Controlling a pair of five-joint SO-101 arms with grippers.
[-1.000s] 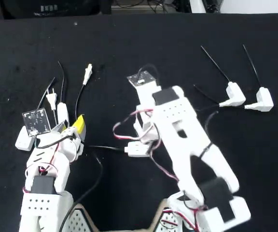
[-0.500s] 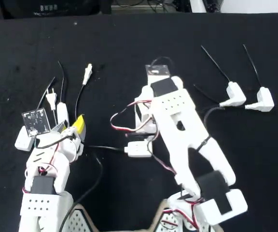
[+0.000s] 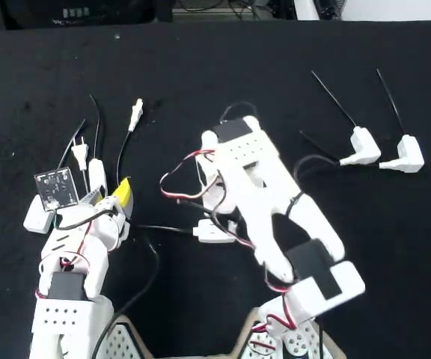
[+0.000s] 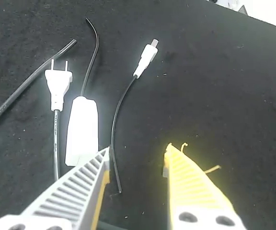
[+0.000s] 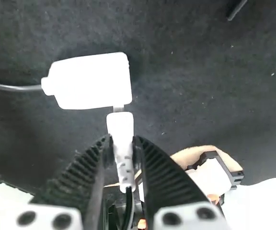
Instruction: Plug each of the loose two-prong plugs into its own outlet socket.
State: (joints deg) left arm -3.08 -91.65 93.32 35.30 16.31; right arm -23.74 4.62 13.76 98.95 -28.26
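Grips one white flat plug (image 5: 120,127) in right gripper (image 5: 122,140), touching one white rectangular socket block (image 5: 89,80). Holds left gripper (image 3: 107,194) parted, lower left. Upper right: two white angled plugs (image 3: 361,146) (image 3: 408,154). Upper left: two white straight plugs (image 3: 79,154) (image 3: 135,114).

White plug (image 5: 121,139) butts nose-on against white socket block (image 5: 87,80) at centre; two-prong plug (image 4: 58,84) lies flat beside second socket (image 4: 82,130) at left, angled plugs (image 3: 360,146) far right.

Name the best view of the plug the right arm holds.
Right wrist view: plug pinched between the jaws, tip at the socket. High view: the right arm covers it. Left wrist view faces other plugs.
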